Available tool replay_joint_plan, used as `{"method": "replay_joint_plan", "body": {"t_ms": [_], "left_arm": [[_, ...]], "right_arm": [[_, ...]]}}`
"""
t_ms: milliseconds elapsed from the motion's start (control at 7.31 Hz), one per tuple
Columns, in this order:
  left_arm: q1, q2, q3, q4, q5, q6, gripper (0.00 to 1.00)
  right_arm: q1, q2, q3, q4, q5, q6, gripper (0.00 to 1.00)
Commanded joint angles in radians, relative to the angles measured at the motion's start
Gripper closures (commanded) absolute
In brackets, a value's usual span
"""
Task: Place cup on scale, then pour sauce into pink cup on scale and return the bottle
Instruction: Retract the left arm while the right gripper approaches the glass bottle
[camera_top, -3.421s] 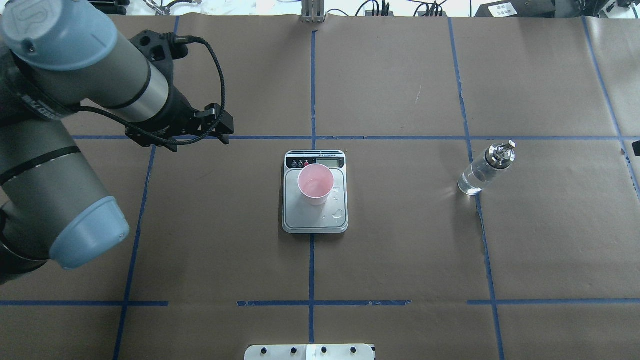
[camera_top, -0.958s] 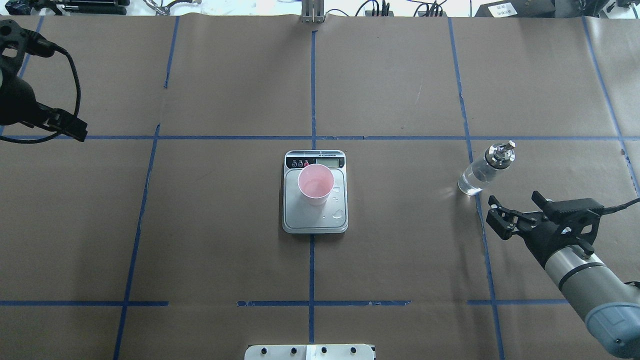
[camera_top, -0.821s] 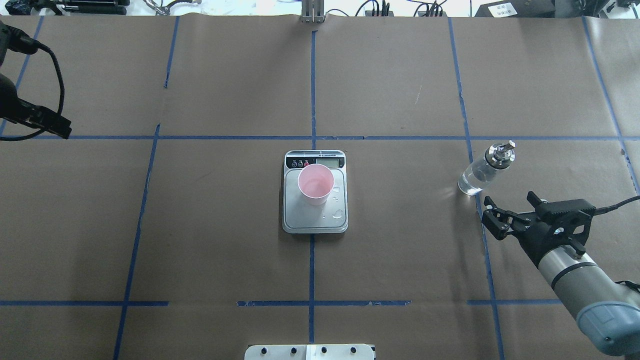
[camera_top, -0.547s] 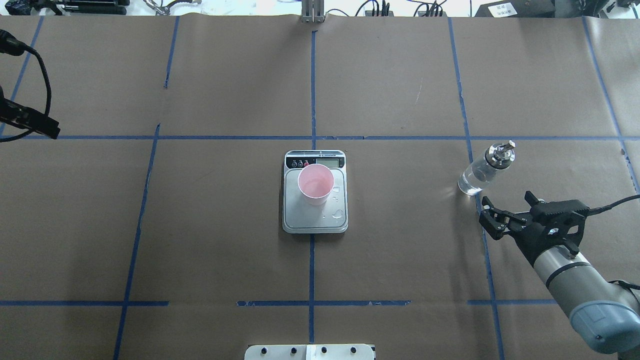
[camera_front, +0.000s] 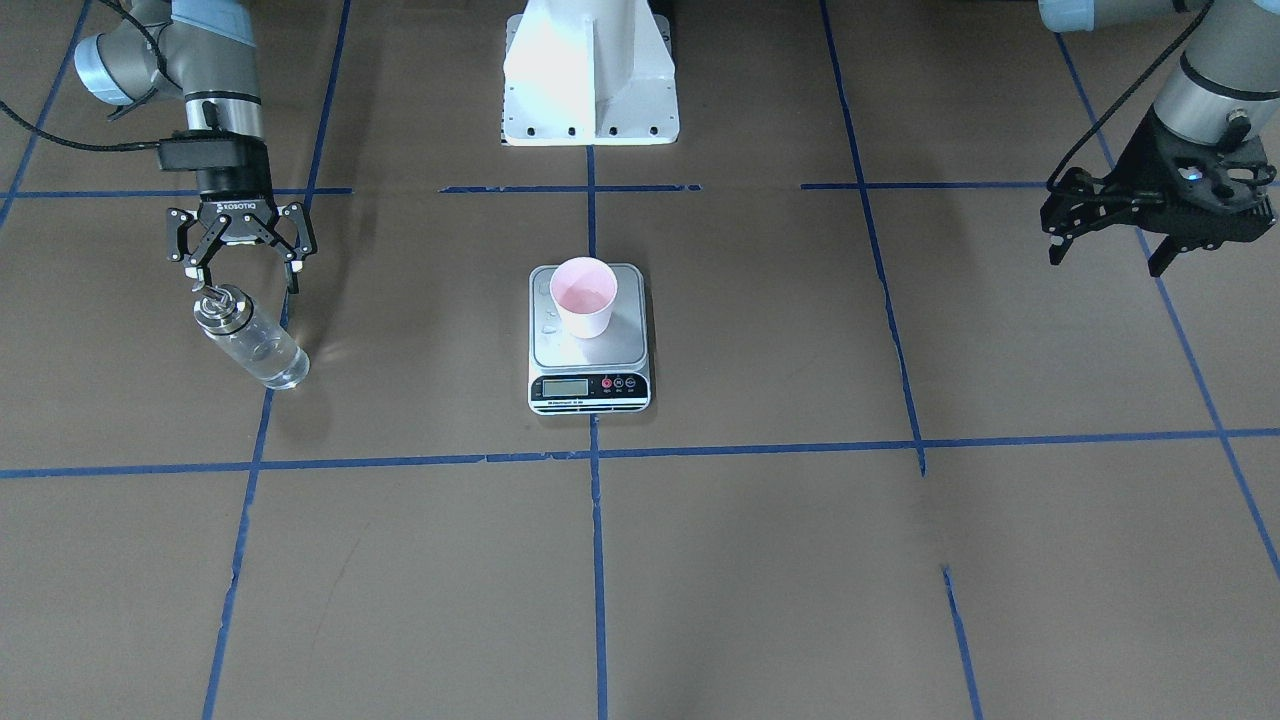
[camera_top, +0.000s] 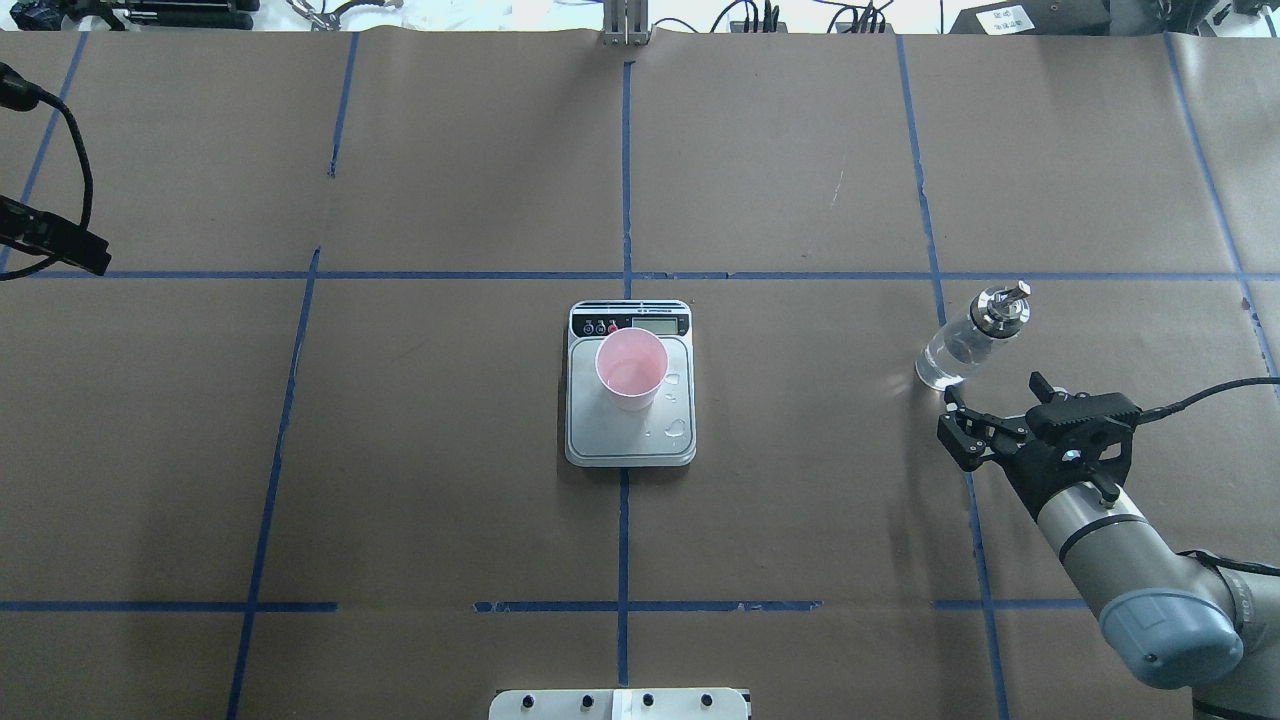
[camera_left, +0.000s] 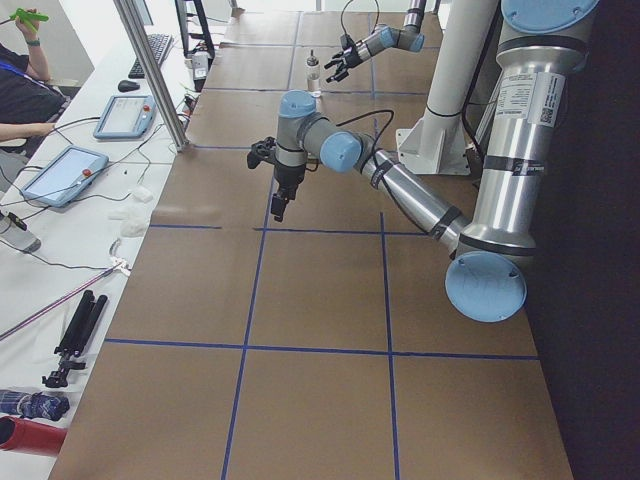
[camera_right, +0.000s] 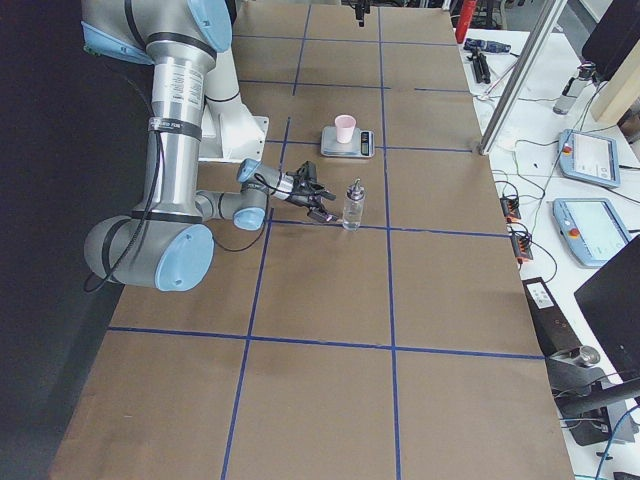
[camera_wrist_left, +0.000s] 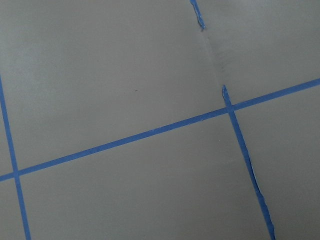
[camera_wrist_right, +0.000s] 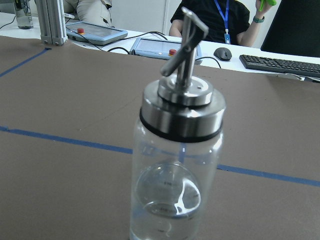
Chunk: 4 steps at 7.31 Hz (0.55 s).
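Glass bottle (camera_top: 968, 340) untouched; right fingers (camera_front: 293, 268) closer, spread.

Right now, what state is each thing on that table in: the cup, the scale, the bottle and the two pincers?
Cup: upright on the scale, no liquid evident inside.
Scale: flat on the table, droplets on its platform; display too small to read.
Bottle: upright on the table, spout fitted, a little clear liquid at the bottom, not held.
Right pincer: open, just short of the bottle.
Left pincer: open, empty, far from everything.
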Motion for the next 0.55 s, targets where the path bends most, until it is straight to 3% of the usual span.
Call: {"method": "replay_joint_plan", "body": {"t_ms": [0,411], "left_arm": [[-0.002,-0.001,0.002,0.000,-0.001,-0.001,0.00],[-0.002,-0.002,0.007,0.000,-0.002,-0.001,0.00]], "right_arm": [[0.029,0.004,-0.003,-0.001,0.005,-0.013,0.00],[0.069,0.117,-0.069,-0.001,0.010,-0.043,0.00]]}}
